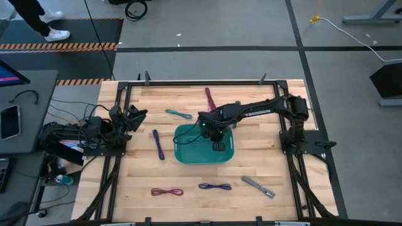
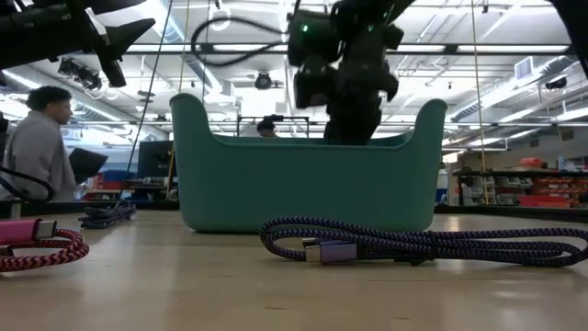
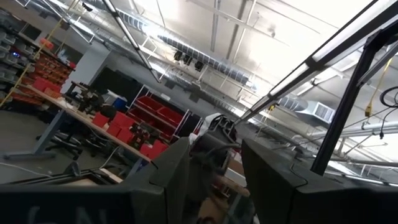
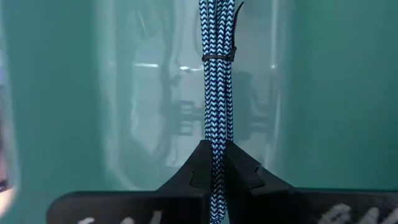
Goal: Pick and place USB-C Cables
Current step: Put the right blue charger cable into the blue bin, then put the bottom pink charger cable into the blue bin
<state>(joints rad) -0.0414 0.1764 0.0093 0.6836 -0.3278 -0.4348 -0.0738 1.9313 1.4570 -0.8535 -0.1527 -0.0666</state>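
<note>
Right gripper (image 1: 217, 145) positioned over teal bin (image 1: 185, 154) at table centre; fingers pinched on blue-and-white braided cable (image 4: 216, 93), seen only in right wrist view, bin floor behind it. From above, held cable is hidden by arm.

Left gripper (image 1: 139, 114) parked at table's left edge, fingers (image 3: 168, 180) spread, nothing between them.

Loose cables noted on table around bin: teal (image 1: 178, 113), maroon (image 1: 208, 96), dark blue (image 1: 157, 144), red-purple (image 1: 166, 191), purple (image 1: 215, 186), grey (image 1: 258, 186). Low view shows purple cable (image 2: 423, 245) just in front of bin.
</note>
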